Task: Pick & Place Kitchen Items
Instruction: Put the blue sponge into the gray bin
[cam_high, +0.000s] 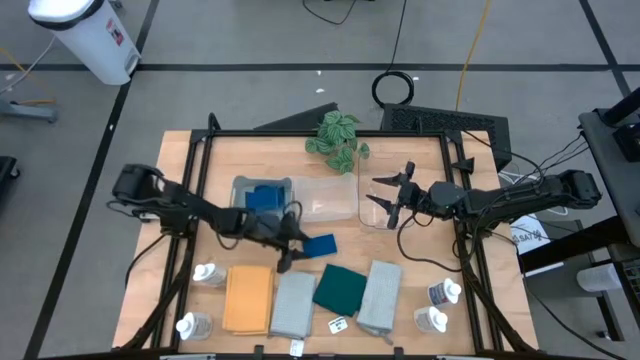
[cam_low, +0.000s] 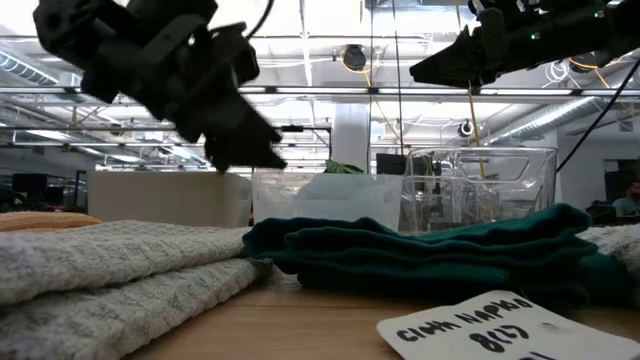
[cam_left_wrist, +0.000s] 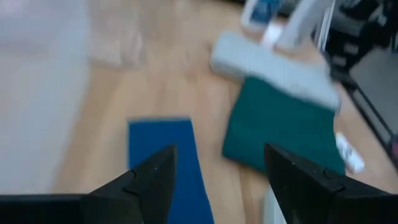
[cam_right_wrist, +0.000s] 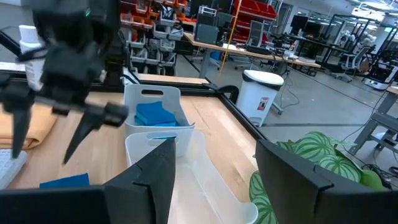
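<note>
cloths (cam_high: 313, 297) lower centre of high view, soft and floppy I'd guess, pinch a folded edge | sponge (cam_high: 318, 246) centre, light and squishy, grab across its short sides | left gripper (cam_high: 286, 252) just left of it, part open, empty | right gripper (cam_high: 384, 196) right of centre, open, empty | card (cam_low: 482, 326) reads "Cloth Napkin", roughly

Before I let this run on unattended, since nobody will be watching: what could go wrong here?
The left gripper hangs open over the loose blue sponge, close to the dark green cloth; a skewed descent might nudge the sponge or snag the cloth. The right gripper, open by the clear bin, could bump its wall.
</note>
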